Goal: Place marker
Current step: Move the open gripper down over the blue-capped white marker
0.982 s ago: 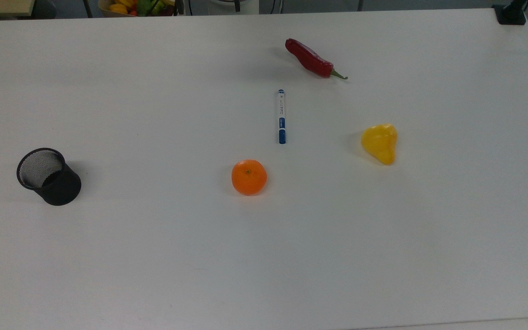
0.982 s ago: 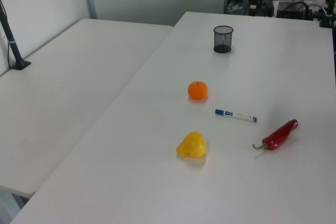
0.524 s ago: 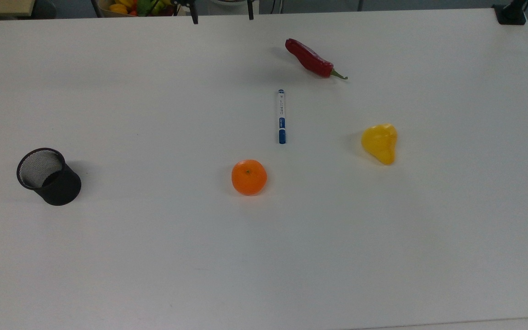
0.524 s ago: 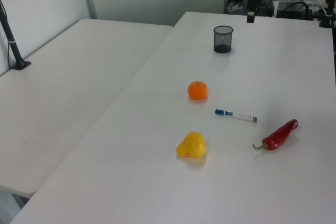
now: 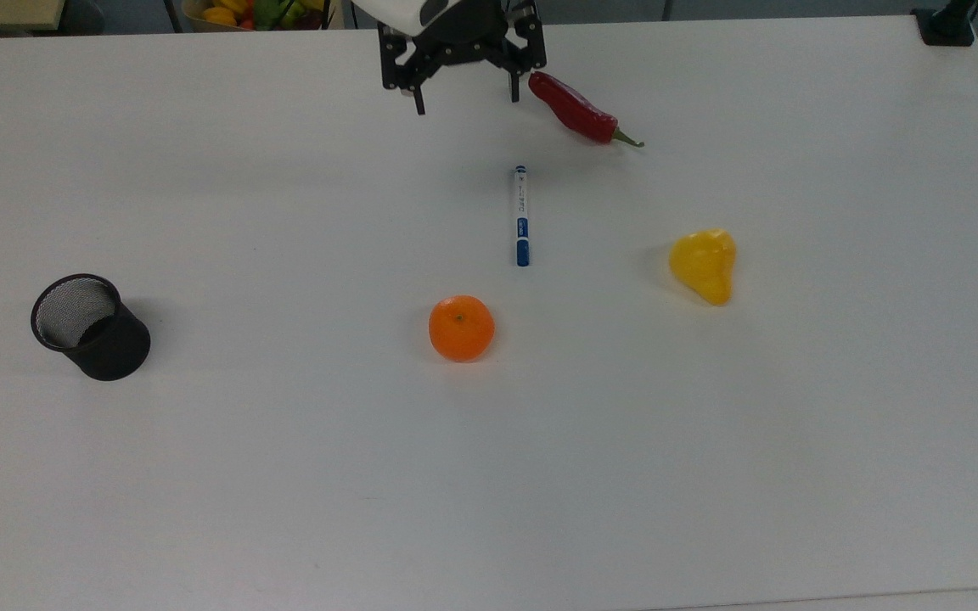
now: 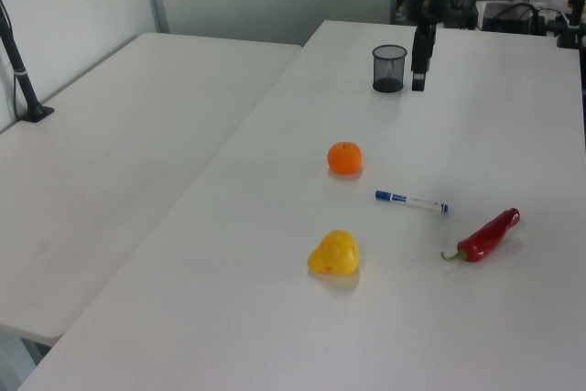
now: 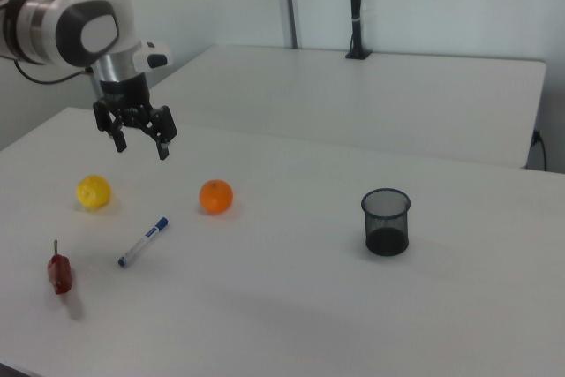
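The marker [image 5: 521, 215] looks light, stiff, prob. slick, best pinched mid-barrel; gripper [image 5: 465, 100] hangs above w/ fingers spread wide, holding nothing.

arm [image 5: 421, 10]: cut by top edge, top view | fruit basket [image 5: 243, 13]: upper left, cut off | marker [image 5: 521, 215] print: unreadable

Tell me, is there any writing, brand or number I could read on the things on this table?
Marker: small dark print runs along its white barrel, and there is a mark on its blue band; both are too small to read.
Red chili, orange, yellow fruit, black mesh cup and gripper: no writing that I can see.
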You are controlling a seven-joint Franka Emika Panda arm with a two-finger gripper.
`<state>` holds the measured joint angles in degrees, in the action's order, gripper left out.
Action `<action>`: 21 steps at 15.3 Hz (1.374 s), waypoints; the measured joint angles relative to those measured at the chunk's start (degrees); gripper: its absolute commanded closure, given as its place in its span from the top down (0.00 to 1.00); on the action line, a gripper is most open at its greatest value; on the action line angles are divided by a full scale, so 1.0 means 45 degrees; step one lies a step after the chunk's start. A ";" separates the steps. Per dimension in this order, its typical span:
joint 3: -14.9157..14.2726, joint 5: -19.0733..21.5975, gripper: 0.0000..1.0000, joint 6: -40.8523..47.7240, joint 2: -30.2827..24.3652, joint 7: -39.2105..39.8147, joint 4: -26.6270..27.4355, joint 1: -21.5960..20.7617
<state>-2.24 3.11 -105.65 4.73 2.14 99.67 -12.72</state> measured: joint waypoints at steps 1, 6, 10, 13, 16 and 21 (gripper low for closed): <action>0.0001 -0.0001 1.00 -0.0415 0.0135 0.0000 0.0211 -0.0094; 0.0025 -0.0065 1.00 -0.1759 0.0661 -0.0061 0.1140 -0.0439; 0.0185 -0.0397 1.00 -0.2291 0.1200 -0.1120 0.1255 -0.0717; 0.0206 -0.0744 1.00 -0.2699 0.1700 -0.1793 0.1293 -0.0994; 0.0209 -0.0796 0.97 -0.3137 0.2190 -0.1853 0.1406 -0.1218; 0.0213 -0.1138 0.86 -0.3832 0.2547 -0.2152 0.1794 -0.1328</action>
<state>-1.28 -2.01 -122.90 16.19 -7.54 107.74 -18.70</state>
